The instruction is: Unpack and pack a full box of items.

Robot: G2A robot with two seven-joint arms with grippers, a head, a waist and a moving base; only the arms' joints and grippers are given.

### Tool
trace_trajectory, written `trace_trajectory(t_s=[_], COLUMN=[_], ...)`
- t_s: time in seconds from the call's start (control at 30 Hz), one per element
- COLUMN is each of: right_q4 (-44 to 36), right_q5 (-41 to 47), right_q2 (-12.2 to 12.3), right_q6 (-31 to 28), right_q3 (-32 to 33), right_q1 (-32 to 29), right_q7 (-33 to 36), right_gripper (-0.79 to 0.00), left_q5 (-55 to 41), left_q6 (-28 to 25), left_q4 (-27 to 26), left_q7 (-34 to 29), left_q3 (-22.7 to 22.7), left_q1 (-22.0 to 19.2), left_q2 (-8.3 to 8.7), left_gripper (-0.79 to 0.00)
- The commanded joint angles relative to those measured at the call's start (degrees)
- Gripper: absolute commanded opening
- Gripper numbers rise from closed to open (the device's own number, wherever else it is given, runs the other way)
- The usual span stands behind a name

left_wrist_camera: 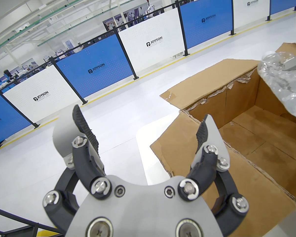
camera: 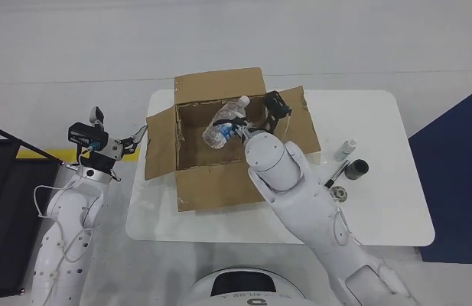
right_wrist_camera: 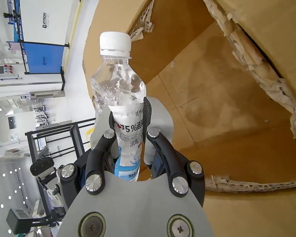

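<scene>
One clear plastic bottle [right_wrist_camera: 118,85] clamped at its labelled middle in the right gripper [right_wrist_camera: 127,117], white cap reaching well past the fingertips. Held over the open mouth of the cardboard box [camera: 220,83], above its stained brown floor, touching none of the walls as far as can be told. Off the table's left end, left gripper [left_wrist_camera: 141,113] parked beside the box's outer flap, jaws spread wide, nothing between them.

Likely trouble, judging from here:
- Thin, crinkled bottle wall giving under the pads, then slipping or twisting in the grip.
- Cap or shoulder catching on the torn, ragged flap edges, whether lifted out or lowered in.
- Such a snag dragging the light box across the smooth top.

Hard to say from this moment alone whether bound for the box or for the table.

Under the box, round-cornered white table [camera: 381,122], smooth and plain. On its right part, well apart from the box: small white bottle [camera: 345,148], dark cylinder [camera: 356,169], round metal piece [camera: 340,193].

Around it, pale polished floor [left_wrist_camera: 64,149] with a yellow line. Beyond that, blue and white partition panels [left_wrist_camera: 96,67] on black posts, under a high white ceiling hung with pipes.
</scene>
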Motion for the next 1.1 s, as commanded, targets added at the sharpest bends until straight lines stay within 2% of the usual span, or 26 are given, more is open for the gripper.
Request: trace_trajectory(t_s=[0.0,0.07,0.1,0.27,0.33,0.4,0.43,0.47,0.57,0.67,0.9,1.0,1.07], right_q4=[3.58,7.21,9.25,17.74,19.92,21.95,21.93,21.34,17.66,8.35,-26.91,-37.19,-39.88], right_q5=[-1.17,-1.83,-2.35,-1.65,-1.87,-1.86,-1.74,-1.52,-2.91,-5.93,-17.79,-21.07,-20.57], right_q2=[-0.46,-1.11,-1.46,-3.62,-4.27,-5.0,-5.34,-5.59,-5.69,-4.81,0.54,2.66,3.48], right_q6=[0.0,0.0,0.0,0.0,0.0,0.0,0.0,0.0,0.0,0.0,-0.23,-3.38,-6.38], right_q3=[-1.0,-2.36,-2.99,-4.43,-4.85,-5.19,-5.22,-5.03,-3.9,-2.22,6.52,13.14,18.93], right_q1=[1.01,2.32,2.92,5.84,6.56,7.25,7.41,7.24,5.51,1.47,-16.88,-24.92,-29.15], right_q7=[-1.1,-1.34,-1.61,-2.25,-2.94,-3.2,-3.33,-3.4,-4.02,-2.07,10.9,16.56,18.4], right_gripper=[-0.745,-0.699,-0.646,-0.622,-0.576,-0.459,-0.317,0.0,0.0,0.0,0.0,0.0,0.0], left_q5=[0.0,0.0,0.0,0.0,0.0,0.0,0.0,0.0,0.0,0.0,0.0,0.0,0.0], left_q6=[0.0,0.0,0.0,0.0,0.0,0.0,0.0,0.0,0.0,0.0,0.0,0.0,0.0], left_q4=[0.0,0.0,0.0,0.0,0.0,0.0,0.0,0.0,0.0,0.0,0.0,0.0,0.0], left_q7=[0.0,0.0,0.0,0.0,0.0,0.0,0.0,0.0,0.0,0.0,0.0,0.0,0.0], left_q3=[0.0,0.0,0.0,0.0,0.0,0.0,0.0,0.0,0.0,0.0,0.0,0.0,0.0], left_q1=[0.0,0.0,0.0,0.0,0.0,0.0,0.0,0.0,0.0,0.0,0.0,0.0,0.0], left_q2=[0.0,0.0,0.0,0.0,0.0,0.0,0.0,0.0,0.0,0.0,0.0,0.0,0.0], left_gripper=[0.0,0.0,0.0,0.0,0.0,0.0,0.0,0.0,0.0,0.0,0.0,0.0,0.0])
